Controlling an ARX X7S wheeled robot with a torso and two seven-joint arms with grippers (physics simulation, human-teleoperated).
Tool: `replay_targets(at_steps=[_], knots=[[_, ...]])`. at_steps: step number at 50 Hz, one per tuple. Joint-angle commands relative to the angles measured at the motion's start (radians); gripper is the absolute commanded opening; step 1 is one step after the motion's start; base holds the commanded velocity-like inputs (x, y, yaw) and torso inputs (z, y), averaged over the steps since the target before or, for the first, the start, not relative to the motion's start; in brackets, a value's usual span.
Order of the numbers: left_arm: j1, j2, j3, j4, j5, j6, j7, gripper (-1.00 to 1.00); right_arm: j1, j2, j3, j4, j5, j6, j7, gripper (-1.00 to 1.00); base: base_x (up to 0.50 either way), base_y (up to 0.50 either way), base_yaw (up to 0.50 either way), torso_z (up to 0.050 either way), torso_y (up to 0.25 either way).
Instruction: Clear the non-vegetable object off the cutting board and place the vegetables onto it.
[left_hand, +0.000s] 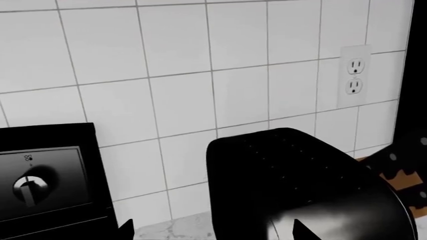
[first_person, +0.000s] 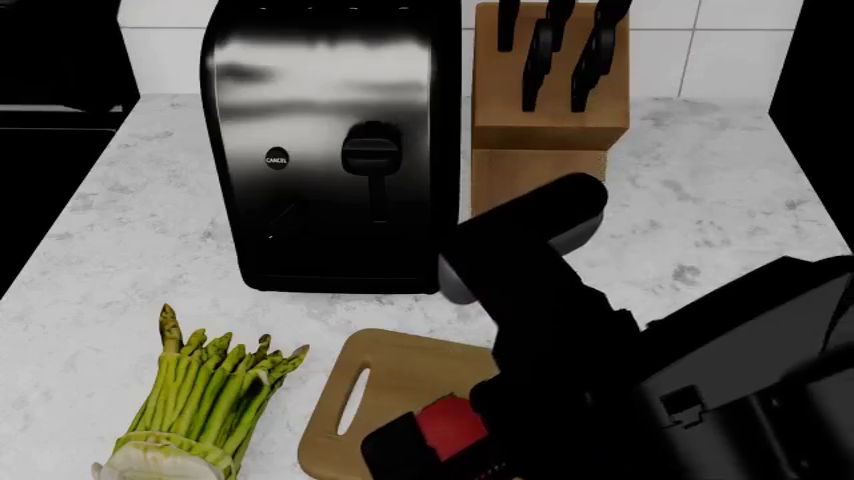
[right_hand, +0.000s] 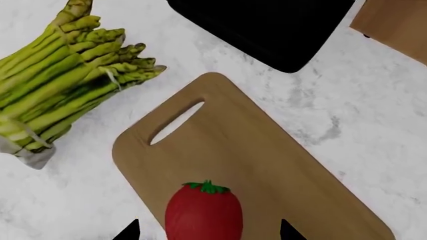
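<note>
The red fruit (right_hand: 203, 212) with a green stem lies on the wooden cutting board (right_hand: 267, 160), away from its handle slot. My right gripper (right_hand: 208, 232) is open just above the fruit, one fingertip on each side, apart from it. In the head view the fruit (first_person: 451, 425) shows partly behind the right arm on the board (first_person: 380, 375). The asparagus bundle (right_hand: 60, 80) lies on the counter beside the board's handle end and also shows in the head view (first_person: 207, 395). My left gripper (left_hand: 213, 231) is open and empty, facing the tiled wall. The garlic bulb is out of view.
A black toaster (first_person: 334, 150) stands behind the board, and it also fills part of the left wrist view (left_hand: 293, 185). A wooden knife block (first_person: 550, 95) stands to its right. A wall outlet (left_hand: 355, 75) and a stove knob (left_hand: 28, 187) show near the left gripper.
</note>
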Motion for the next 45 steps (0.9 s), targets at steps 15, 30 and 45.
replay_targets(at_steps=[15, 30, 45], knots=[[-0.001, -0.013, -0.005, -0.014, -0.004, 0.014, -0.006, 1.00, -0.031, -0.050, -0.005, 0.055, -0.140, 0.039, -0.121, 1.00, 0.00, 0.00, 0.00, 0.000, 0.000], [0.003, -0.023, -0.006, -0.016, -0.005, 0.021, -0.008, 1.00, -0.057, -0.059, -0.021, 0.068, -0.172, 0.037, -0.170, 1.00, 0.00, 0.00, 0.00, 0.000, 0.000], [0.000, -0.026, -0.014, -0.005, -0.018, 0.009, -0.017, 1.00, -0.025, -0.034, -0.062, 0.031, -0.109, 0.022, -0.108, -1.00, 0.00, 0.00, 0.00, 0.000, 0.000]])
